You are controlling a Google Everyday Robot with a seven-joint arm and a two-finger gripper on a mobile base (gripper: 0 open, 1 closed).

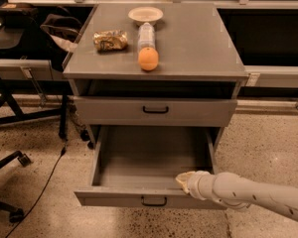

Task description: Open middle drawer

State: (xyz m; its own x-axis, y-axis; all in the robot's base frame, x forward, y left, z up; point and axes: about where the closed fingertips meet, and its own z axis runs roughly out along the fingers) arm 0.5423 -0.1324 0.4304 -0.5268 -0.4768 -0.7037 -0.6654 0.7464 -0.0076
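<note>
The middle drawer (pixel 154 157) stands pulled well out of the grey cabinet (pixel 198 43), below the closed top drawer (pixel 109 112). The gripper (pixel 186 181) sits at its front-right inner corner — clenched or released, I cannot tell.

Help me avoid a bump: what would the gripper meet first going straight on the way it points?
Probably the left side wall of the middle drawer. The gripper sits behind its front panel, pointing left across the tray; depth is unclear.
</note>
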